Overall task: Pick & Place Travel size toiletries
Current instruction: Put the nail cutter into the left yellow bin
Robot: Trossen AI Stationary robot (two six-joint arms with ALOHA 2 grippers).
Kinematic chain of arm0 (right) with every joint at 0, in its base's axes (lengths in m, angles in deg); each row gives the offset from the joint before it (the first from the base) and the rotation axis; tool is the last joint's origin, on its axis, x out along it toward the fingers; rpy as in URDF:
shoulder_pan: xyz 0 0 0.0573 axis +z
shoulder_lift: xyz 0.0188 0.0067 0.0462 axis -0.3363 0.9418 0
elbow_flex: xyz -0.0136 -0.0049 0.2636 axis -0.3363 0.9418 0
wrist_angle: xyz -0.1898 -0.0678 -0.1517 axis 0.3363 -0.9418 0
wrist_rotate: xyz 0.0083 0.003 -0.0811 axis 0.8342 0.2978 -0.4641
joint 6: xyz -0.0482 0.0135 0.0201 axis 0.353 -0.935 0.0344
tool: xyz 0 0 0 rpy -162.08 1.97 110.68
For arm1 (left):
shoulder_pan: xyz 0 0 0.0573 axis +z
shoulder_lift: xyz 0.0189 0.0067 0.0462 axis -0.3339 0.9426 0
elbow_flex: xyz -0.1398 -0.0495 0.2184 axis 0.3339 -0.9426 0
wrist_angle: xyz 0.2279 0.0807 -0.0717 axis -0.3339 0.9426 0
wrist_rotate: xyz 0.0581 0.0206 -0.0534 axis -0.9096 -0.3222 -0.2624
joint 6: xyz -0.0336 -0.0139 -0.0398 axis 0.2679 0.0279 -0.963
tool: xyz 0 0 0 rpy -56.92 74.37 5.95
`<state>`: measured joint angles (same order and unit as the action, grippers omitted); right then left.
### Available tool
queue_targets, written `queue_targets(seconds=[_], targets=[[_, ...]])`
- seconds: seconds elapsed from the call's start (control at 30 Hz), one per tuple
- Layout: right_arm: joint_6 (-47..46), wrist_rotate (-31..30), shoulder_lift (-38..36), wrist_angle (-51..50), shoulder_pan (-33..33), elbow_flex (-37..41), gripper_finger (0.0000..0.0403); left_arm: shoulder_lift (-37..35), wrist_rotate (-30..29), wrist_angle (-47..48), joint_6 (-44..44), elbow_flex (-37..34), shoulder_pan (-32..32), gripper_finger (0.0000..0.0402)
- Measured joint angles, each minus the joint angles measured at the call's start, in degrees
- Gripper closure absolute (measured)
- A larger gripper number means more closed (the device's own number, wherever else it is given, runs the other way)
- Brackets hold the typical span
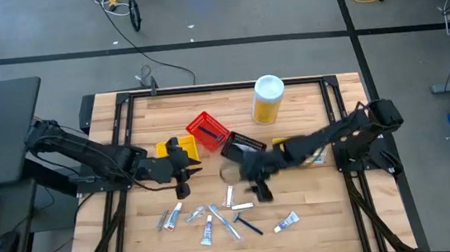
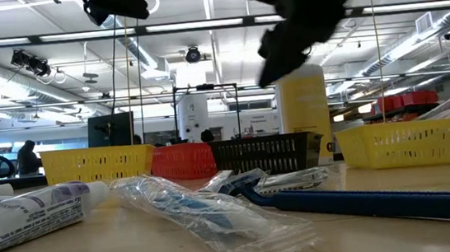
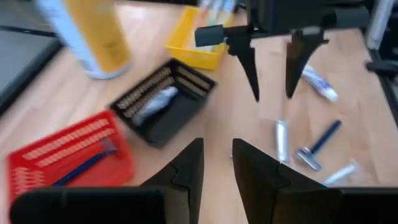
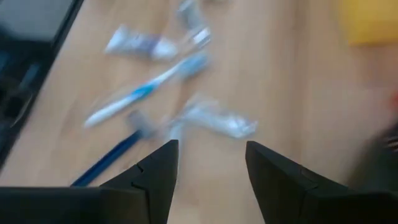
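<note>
Several travel toiletries lie loose near the table's near edge: small white and silver tubes [image 1: 210,229], a slim toothbrush [image 4: 146,90], a blue-handled razor [image 1: 248,223] and a clear-wrapped item [image 2: 191,208]. A blue razor [image 3: 84,163] lies in the red bin, and a pale tube [image 3: 155,104] lies in the black bin. My right gripper [image 1: 257,187] hangs open above the loose pile with its fingers pointing down and holds nothing; the left wrist view shows it too [image 3: 272,93]. My left gripper [image 1: 186,169] hovers open and empty beside the yellow bin, behind the left part of the pile.
A red bin [image 1: 207,130], a black bin [image 1: 242,147] and a yellow bin [image 1: 179,147] stand mid-table. A second yellow bin [image 3: 199,37] sits under the right arm. The big yellow white-lidded bottle [image 1: 269,98] stands toward the far edge. Bare wood lies between the grippers.
</note>
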<state>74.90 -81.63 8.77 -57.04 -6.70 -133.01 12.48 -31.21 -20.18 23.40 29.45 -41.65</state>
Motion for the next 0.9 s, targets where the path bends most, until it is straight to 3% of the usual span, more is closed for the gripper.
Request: queue_targets(seconds=[0.2, 0.33, 0.57, 0.9], targets=[[-5.43, -3.17, 0.03, -1.18, 6.41, 2.22, 0.0191, 8.66, 6.27, -6.97, 4.87, 0.01, -1.91, 0.0310], [-9.53, -6.85, 0.43, -0.71, 8.15, 4.59, 0.0184, 12.34, 6.42, -9.94, 4.88, -0.02, -2.91, 0.0310], [-11.27, -8.61, 0.48, 12.15, 9.39, 10.74, 0.0190, 13.12, 3.22, -8.34, 3.19, -0.02, -3.05, 0.0310], [-10.74, -8.65, 0.48, 21.81, 9.60, 16.80, 0.0209, 12.82, 6.24, -7.41, 7.57, -0.02, -2.84, 0.0310]])
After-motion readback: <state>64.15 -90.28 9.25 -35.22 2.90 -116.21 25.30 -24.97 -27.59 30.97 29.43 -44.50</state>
